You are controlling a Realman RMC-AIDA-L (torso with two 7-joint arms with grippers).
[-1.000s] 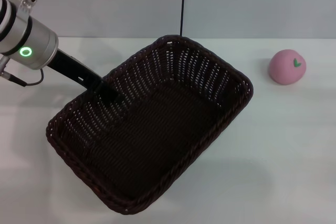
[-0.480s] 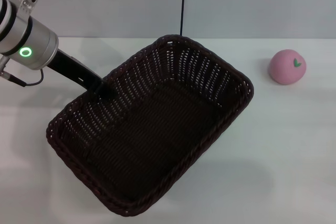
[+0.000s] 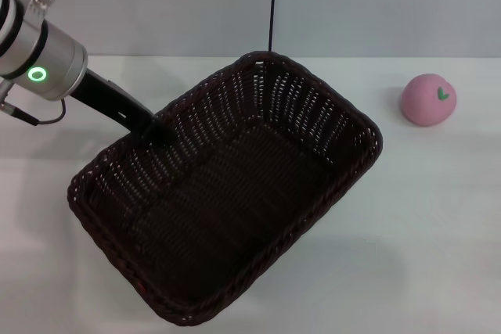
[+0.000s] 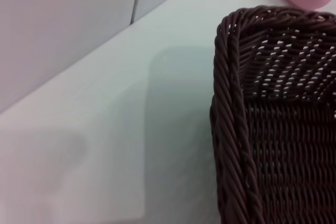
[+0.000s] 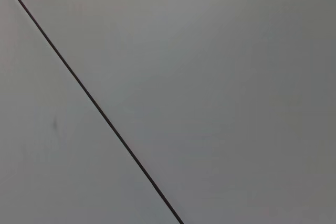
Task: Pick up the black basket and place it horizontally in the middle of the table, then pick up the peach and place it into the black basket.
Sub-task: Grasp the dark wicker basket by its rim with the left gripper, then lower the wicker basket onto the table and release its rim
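**Squaring the basket before the peach goes in**

At the far left of the head view, the left pincer (image 3: 155,132) reaches down from its silver wrist to the braided rim of the black basket (image 3: 235,209), meeting the long far-left wall about midway. The dark fingers merge with the wicker there, but they are clenched on the rim. The left wrist view shows only a rounded corner of the basket and its openwork side, not the fingers.

The basket sits on the white counter (image 3: 423,232), left of middle and skewed: one corner points toward the back wall, the opposite one toward the near edge. It seems to lie flat or nearly so, though whether the held side is raised is not clear. My reading is that the first step is unfinished, since the basket is neither level with the counter's edge nor centred.

To do it well, the rim should be gripped firmly, because a one-sided hold on so wide a basket invites it to swing or tip. Turn it slowly about the held point until the long sides run across the counter, slide it rightward toward the centre, and set it flat before letting go.

To the right, the peach (image 3: 428,99) rests well apart from the basket near the back; the turning corner should stay short of it. The right pincer is out of sight.
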